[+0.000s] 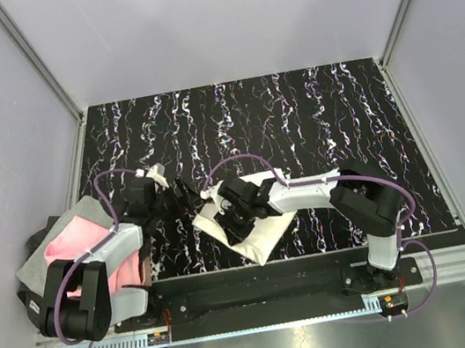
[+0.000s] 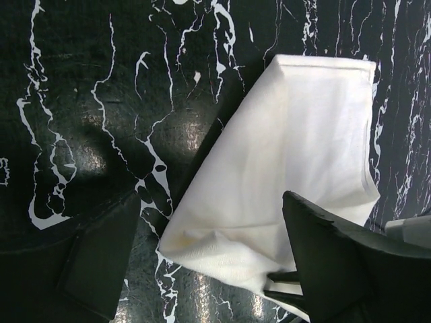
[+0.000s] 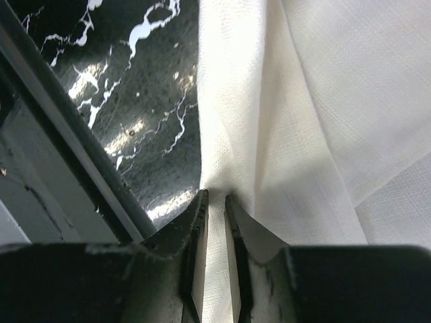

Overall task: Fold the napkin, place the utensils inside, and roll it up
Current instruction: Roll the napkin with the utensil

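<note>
The napkin (image 1: 263, 238) lies on the near-middle of the desk (image 1: 321, 114), close to the front rail and between the two arms. It's cream, soft, finely woven cloth; the right wrist view shows the weave of the napkin (image 3: 310, 114) and layers overlapping in long diagonal creases. It's folded over on itself. From above it sits skewed to the desk's edges, one corner pointing at the near rail, and the arms cover part of it. In the left wrist view the napkin (image 2: 289, 148) is an elongated, tapering shape. Its long axis runs from lower left to upper right of that view. The far end is a straight hemmed edge, and the near end is a rounded, bunched fold.

The right hand (image 1: 236, 214) is down on the cloth. Up close, the right hand (image 3: 215, 202) has its fingers nearly together with a ridge of the napkin pinched between them, and the fabric fans out from that point.

The left hand (image 1: 186, 197) sits just off the napkin's left side. In its own view the left hand (image 2: 210, 215) is spread wide: one dark finger is over bare desk, the other over the cloth's edge, and nothing is gripped.

The desk is glossy black with white marble veining. Off to the far left lies a pink and grey cloth (image 1: 72, 241), well apart from the napkin.
</note>
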### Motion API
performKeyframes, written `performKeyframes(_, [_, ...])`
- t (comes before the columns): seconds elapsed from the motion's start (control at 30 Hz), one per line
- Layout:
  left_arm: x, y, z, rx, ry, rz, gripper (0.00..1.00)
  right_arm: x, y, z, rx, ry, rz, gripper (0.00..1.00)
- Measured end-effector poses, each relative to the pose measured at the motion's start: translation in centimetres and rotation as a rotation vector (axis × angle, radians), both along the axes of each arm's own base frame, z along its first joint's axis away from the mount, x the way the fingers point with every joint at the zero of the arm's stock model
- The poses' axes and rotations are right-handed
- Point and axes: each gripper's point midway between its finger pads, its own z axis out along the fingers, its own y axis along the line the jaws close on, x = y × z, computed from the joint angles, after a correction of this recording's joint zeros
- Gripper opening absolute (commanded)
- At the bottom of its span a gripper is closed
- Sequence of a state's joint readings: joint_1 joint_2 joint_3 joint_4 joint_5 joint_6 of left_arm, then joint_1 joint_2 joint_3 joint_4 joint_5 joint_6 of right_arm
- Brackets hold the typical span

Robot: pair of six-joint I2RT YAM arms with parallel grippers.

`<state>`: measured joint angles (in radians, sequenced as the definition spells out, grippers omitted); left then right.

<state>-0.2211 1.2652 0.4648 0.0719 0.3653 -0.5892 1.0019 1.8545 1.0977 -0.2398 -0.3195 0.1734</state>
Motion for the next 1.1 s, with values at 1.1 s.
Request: performKeyframes(1.1, [-5.1, -1.7, -2.2, -0.16, 0.021, -0.081, 0.58, -0.4, -3.6, -0.2, 0.063, 0.203, 0.043, 0.25])
